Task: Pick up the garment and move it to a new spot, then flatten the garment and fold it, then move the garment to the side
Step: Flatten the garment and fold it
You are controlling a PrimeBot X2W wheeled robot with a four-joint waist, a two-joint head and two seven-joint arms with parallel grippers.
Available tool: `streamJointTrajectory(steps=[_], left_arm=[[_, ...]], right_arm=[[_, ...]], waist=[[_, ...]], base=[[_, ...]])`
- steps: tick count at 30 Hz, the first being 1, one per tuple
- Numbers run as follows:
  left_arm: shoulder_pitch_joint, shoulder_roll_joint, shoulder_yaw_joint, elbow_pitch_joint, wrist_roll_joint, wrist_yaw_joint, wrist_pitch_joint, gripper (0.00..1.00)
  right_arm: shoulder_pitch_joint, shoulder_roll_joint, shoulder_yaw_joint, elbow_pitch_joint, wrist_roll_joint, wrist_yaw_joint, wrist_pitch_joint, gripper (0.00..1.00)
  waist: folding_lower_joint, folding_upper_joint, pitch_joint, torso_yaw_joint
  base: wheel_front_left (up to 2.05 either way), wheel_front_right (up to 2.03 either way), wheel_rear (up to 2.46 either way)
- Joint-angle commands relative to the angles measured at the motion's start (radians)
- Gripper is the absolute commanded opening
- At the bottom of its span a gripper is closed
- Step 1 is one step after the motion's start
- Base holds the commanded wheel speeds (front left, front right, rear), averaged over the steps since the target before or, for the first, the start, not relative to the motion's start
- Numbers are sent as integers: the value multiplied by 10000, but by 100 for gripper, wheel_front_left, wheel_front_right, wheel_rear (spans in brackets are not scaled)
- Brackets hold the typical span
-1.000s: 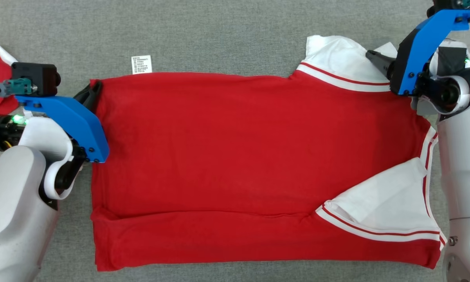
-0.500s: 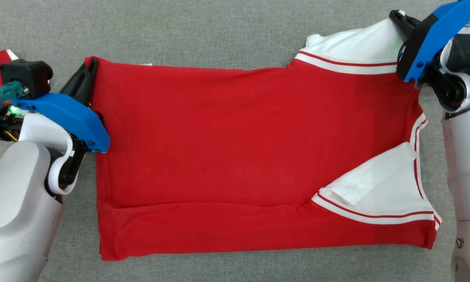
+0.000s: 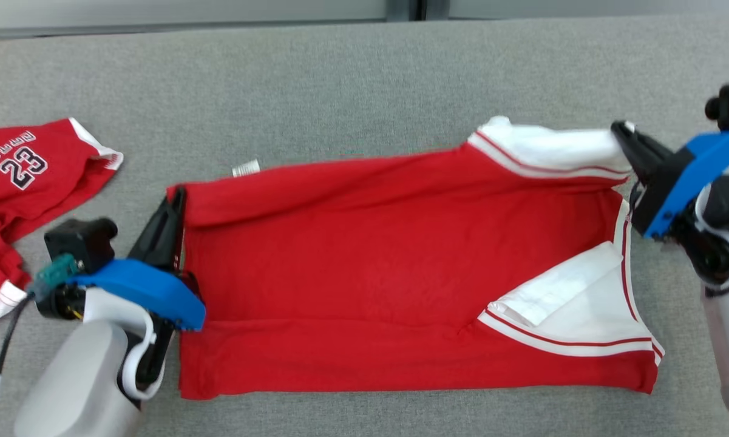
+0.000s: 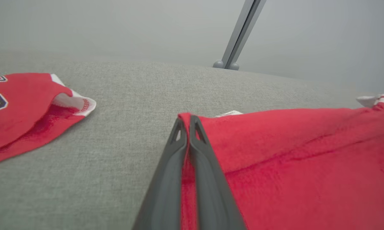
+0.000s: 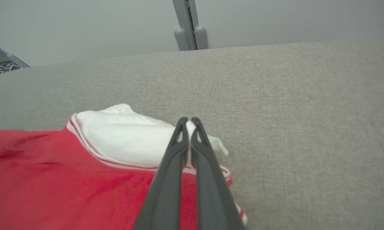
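**Item:** red short-sleeved jersey (image 3: pixel 388 285) with white sleeves and red piping.

**Position:** on the grey cloth-covered surface (image 3: pixel 340 79). Its long axis runs left to right across the head view, with the hem end at the robot's left and the sleeve end at its right. A crease runs along the near long edge, which lies flat. The far long edge is raised.

**Left hand** (image 3: pixel 178 194): closed on the far hem corner.

**Right hand** (image 3: pixel 620 128): closed on the far white sleeve (image 3: pixel 552 149).

**Change over the last half second:**
- The camera has tilted up.
- The far edge, then almost flat, now hangs lifted between the two hands.
- The white label (image 3: pixel 246 168) is now uncovered behind it.

**Head view adds:**
- a second red jersey (image 3: pixel 18 176), numbered 23, well apart at the left
- the near sleeve (image 3: pixel 570 297), folded inward

**Wrist views add:**
- cloth pinched between each pair of fingers
- a grey upright post (image 4: pixel 239 32) beyond the surface
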Motion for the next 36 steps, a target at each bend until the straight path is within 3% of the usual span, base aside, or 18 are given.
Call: streamJointTrajectory(steps=[1, 6, 21, 22, 23, 24, 26, 36], left_arm=[[375, -17, -15, -17, -53, -9, -246, 0], [1058, 43, -124, 12, -82, -47, -543, 0], [1454, 15, -384, 751, 374, 175, -1088, 0], [1480, -19, -377, 798, 356, 190, -1082, 15], [1480, -19, -377, 798, 356, 190, -1082, 15], [1487, -36, -360, 831, 358, 214, -1114, 49], [1583, -95, -312, 873, 349, 289, -1174, 100], [2123, -514, 481, 333, 398, 699, -1399, 100]], right_arm=[[702, -141, -19, -379, 233, 1, -74, 0], [2112, -184, -343, -1255, 586, 1, 244, 0], [4815, 828, -1158, -3231, 460, 1, 1267, 0], [4934, 870, -1158, -3332, 442, 3, 1328, 9], [4934, 870, -1158, -3332, 442, 3, 1328, 9], [5027, 912, -1204, -3421, 432, 3, 1374, 100], [5309, 934, -1235, -3541, 367, 1, 1538, 100], [6388, 1342, -2030, -4659, -202, 3, 923, 100]], waist=[[0, -1, -300, -35], [0, -1, -734, -6], [0, -1, -962, -189], [0, -1, -979, -201], [0, -1, -979, -201], [0, -1, -1001, -210], [0, -1, -1069, -208], [0, -1, -1640, -13]], base=[[0, 0, 0], [0, 0, 0], [0, 0, 0], [0, 0, 0], [0, 0, 0], [0, 0, 0], [0, 0, 0], [0, 0, 0]])
